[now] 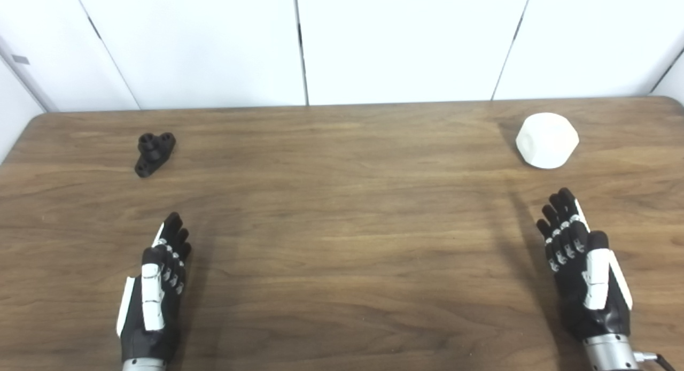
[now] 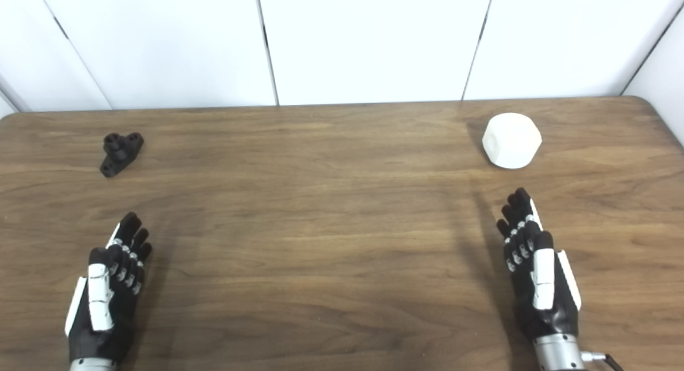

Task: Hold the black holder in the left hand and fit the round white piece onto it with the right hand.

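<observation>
The black holder (image 1: pixel 154 153) lies on the wooden table (image 1: pixel 342 226) at the far left, a small block with round sockets on top. The round white piece (image 1: pixel 546 140) rests at the far right of the table. My left hand (image 1: pixel 157 291) hovers near the front left, fingers stretched out and empty, well short of the holder. My right hand (image 1: pixel 582 267) is at the front right, also open with straight fingers, its tips a short way in front of the white piece. Neither hand touches anything.
White wall panels (image 1: pixel 299 45) stand right behind the table's far edge. The table's rounded corners show at the far left and far right.
</observation>
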Available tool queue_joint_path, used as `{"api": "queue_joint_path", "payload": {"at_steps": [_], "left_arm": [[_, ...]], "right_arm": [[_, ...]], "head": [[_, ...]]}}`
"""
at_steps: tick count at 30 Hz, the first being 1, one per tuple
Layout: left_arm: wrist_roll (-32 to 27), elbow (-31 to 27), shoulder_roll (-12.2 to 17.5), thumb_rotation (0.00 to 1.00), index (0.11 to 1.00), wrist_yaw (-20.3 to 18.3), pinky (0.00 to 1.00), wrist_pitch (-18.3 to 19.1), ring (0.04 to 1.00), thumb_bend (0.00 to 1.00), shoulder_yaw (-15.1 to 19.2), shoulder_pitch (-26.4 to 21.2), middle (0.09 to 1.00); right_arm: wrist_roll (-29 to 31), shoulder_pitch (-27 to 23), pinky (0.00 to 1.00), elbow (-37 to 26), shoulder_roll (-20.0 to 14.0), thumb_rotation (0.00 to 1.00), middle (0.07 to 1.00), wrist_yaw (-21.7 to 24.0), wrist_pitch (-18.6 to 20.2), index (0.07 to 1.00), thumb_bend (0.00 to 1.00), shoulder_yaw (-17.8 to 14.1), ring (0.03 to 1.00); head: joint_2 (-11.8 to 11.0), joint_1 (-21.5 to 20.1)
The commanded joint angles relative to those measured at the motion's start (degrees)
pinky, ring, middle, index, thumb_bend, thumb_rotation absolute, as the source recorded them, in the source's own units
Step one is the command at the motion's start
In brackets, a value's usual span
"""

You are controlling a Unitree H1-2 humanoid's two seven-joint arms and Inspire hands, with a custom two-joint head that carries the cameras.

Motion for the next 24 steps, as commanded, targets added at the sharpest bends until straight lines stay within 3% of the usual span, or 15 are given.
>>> {"api": "queue_joint_path", "payload": {"at_steps": [1,12,24], "left_arm": [[0.2,-0.5,-0.4,1.00,0.969,-0.5,1.00,-1.4,1.000,0.52,0.0,-0.1,1.000],[0.8,-0.6,-0.8,1.00,0.967,-0.3,1.00,-1.4,1.000,0.52,0.0,0.1,0.997],[3.2,1.2,-3.6,1.00,0.926,1.6,1.00,-2.5,0.982,0.50,-1.8,0.6,0.962]], "right_arm": [[0.4,0.4,1.00,2.7,0.3,1.00,1.000,0.7,-1.0,1.000,0.61,-0.1,1.000],[0.1,0.6,1.00,2.9,0.1,1.00,1.000,0.8,-1.5,1.000,0.61,-0.1,1.000],[1.0,0.3,1.00,7.0,-1.2,1.00,1.000,2.7,-5.0,1.000,0.62,-0.9,1.000]], "head": [[0.0,0.0],[-0.8,0.7],[-7.4,9.7]]}}
